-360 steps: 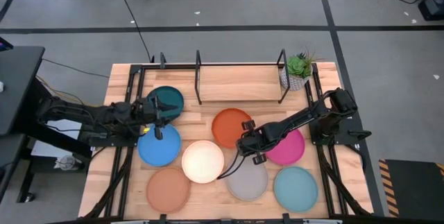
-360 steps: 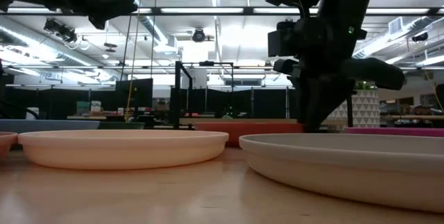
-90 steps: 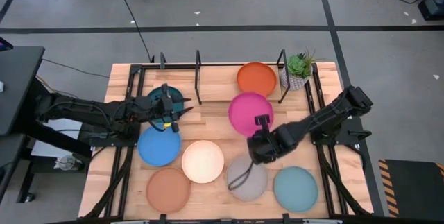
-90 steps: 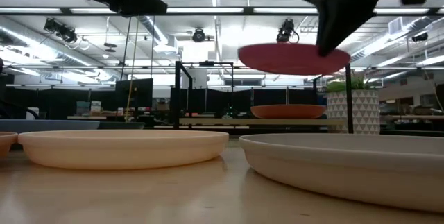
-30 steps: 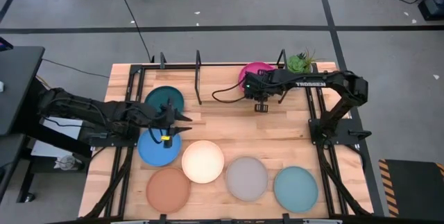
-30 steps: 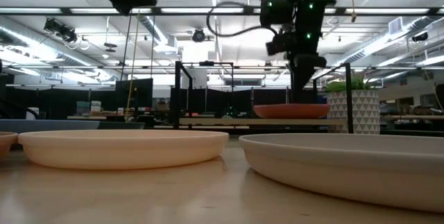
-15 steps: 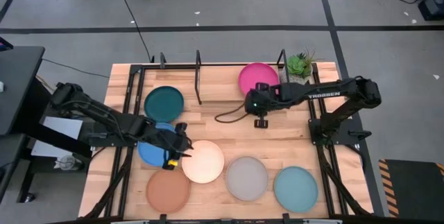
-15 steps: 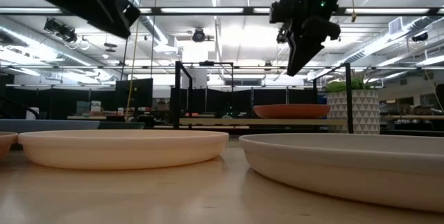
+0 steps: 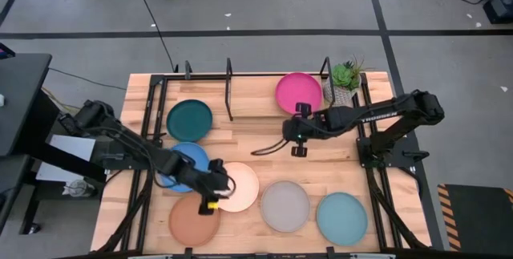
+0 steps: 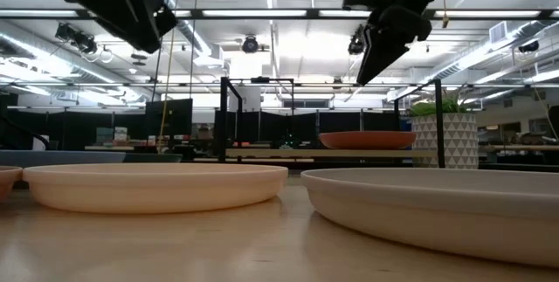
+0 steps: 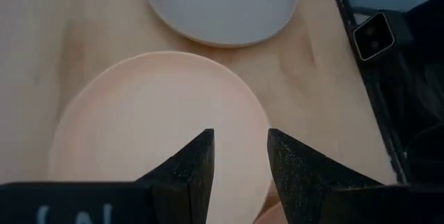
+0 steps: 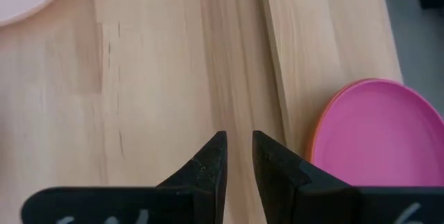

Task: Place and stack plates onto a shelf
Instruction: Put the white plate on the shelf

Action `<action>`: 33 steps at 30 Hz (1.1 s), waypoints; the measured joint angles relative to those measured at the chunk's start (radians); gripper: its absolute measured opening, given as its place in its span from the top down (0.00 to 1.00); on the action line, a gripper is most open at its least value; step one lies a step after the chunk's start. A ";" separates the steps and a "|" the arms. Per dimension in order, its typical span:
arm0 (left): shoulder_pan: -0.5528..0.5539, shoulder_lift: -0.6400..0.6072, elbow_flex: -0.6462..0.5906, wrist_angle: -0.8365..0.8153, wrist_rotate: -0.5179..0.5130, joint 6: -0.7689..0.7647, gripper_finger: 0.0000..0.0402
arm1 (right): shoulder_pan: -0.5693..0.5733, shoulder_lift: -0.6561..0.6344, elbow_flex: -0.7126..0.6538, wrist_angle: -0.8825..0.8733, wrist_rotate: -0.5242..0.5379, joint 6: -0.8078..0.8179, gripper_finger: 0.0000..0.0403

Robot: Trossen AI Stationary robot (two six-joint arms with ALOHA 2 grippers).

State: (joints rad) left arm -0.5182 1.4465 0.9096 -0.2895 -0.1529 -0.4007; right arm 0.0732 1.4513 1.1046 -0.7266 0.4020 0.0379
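Note:
On the black rod shelf (image 9: 229,91) the magenta plate (image 9: 299,92) lies on top of the orange plate (image 12: 314,138), of which only a rim shows. The teal (image 9: 190,120), blue (image 9: 189,161), cream (image 9: 239,187), terracotta (image 9: 192,221), grey (image 9: 284,206) and aqua (image 9: 342,217) plates lie flat on the table. My left gripper (image 11: 241,156) hovers open over the cream plate's (image 11: 156,120) left part. My right gripper (image 12: 239,156) is narrowly open above bare wood, just nearer than the magenta plate (image 12: 378,130), and holds nothing.
A small green plant (image 9: 345,77) in a white patterned pot stands at the shelf's right end, close to the stacked plates. The shelf's left half is bare board. In the low view the cream plate (image 10: 157,186) and grey plate (image 10: 437,208) fill the foreground; the room lies behind.
My right gripper has drawn back from the magenta plate toward the table's near edge and risen; the plate stays on the orange one on the shelf. My left gripper has swung from beside the teal and blue plates toward the right and near edge, ending over the cream plate.

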 joint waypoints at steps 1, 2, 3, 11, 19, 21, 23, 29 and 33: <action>-0.016 0.029 0.028 -0.021 -0.011 -0.013 0.65 | 0.014 0.000 0.000 -0.001 0.016 0.014 0.81; -0.031 0.061 0.058 -0.043 -0.025 -0.024 0.65 | 0.027 0.000 0.000 -0.010 0.032 0.030 0.81; -0.046 0.092 0.086 -0.061 -0.039 -0.034 0.65 | 0.041 0.001 0.000 -0.017 0.047 0.044 0.81; -0.120 0.308 0.259 -0.121 -0.080 -0.067 0.65 | 0.142 0.003 0.000 -0.048 0.122 0.119 0.81; -0.116 0.458 0.361 -0.137 -0.076 -0.086 0.65 | 0.170 0.003 0.000 -0.076 0.133 0.120 0.81; -0.112 0.475 0.379 -0.156 -0.077 -0.091 0.65 | 0.169 0.003 0.000 -0.076 0.133 0.120 0.81; -0.109 0.484 0.381 -0.175 -0.078 -0.110 0.65 | 0.169 0.003 0.000 -0.076 0.133 0.120 0.81; -0.107 0.485 0.381 -0.205 -0.092 -0.131 0.65 | 0.169 0.004 0.000 -0.076 0.131 0.134 0.81; -0.108 0.485 0.379 -0.227 -0.097 -0.138 0.65 | 0.170 0.004 0.000 -0.078 0.130 0.150 0.81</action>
State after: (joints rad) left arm -0.6265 1.9320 1.2884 -0.5160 -0.2501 -0.5388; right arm 0.2431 1.4551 1.1046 -0.8048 0.5315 0.1881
